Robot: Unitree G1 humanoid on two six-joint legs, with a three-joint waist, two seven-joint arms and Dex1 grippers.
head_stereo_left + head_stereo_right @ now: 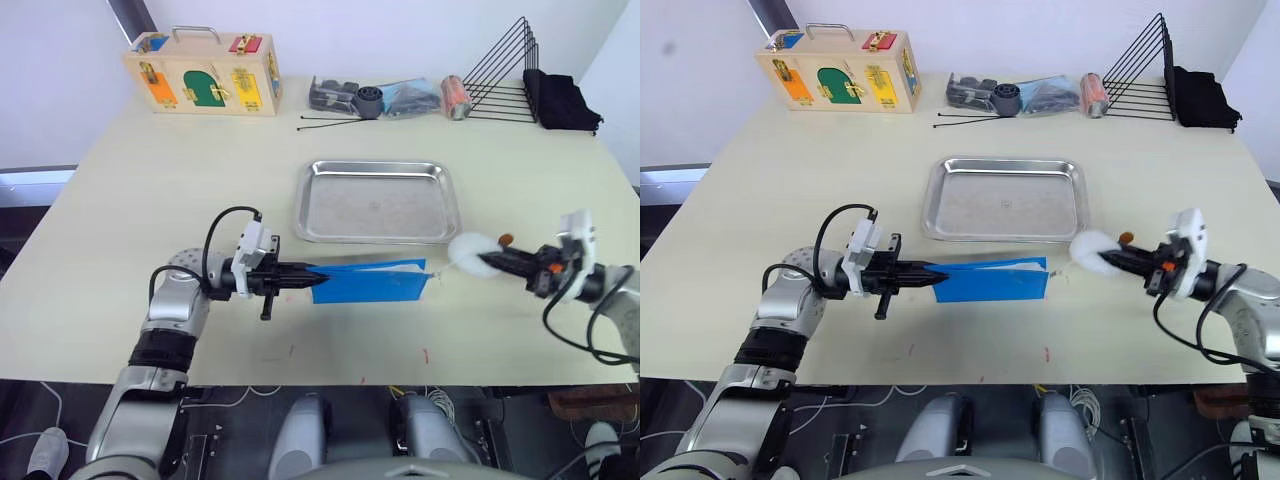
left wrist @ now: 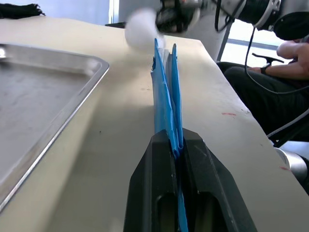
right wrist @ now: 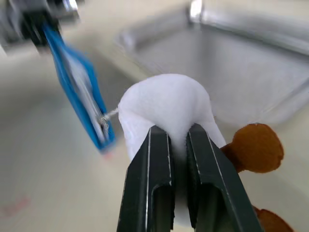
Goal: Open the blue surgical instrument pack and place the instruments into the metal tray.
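From the head cameras, the left gripper [image 1: 312, 279] is clamped on the near-left end of the blue surgical instrument pack [image 1: 375, 281], which stretches away from its fingertips toward the robot's right, held edge-up just above the table [image 1: 150, 190]. The metal tray [image 1: 376, 201] sits just beyond the pack and looks bare. Off the pack's far end, the right gripper [image 1: 484, 262] pinches a white pad [image 1: 466, 250]; pad and pack are close together, and I cannot tell if they touch. At the back of the table stand a wooden latch box [image 1: 203, 78] and a black wire rack [image 1: 505, 75].

In the left wrist view, the two black fingers [image 2: 157, 183] are closed tight on the pack [image 2: 165, 104], its blue layers running straight out from between them, with the tray rim [image 2: 77, 104] alongside.

In the right wrist view, the fingers [image 3: 153, 183] squeeze the white pad [image 3: 166, 108]. The pack [image 3: 77, 87] hangs beyond it, something thin and silvery showing at its open end. Brown rounded bits stick out from the pad.
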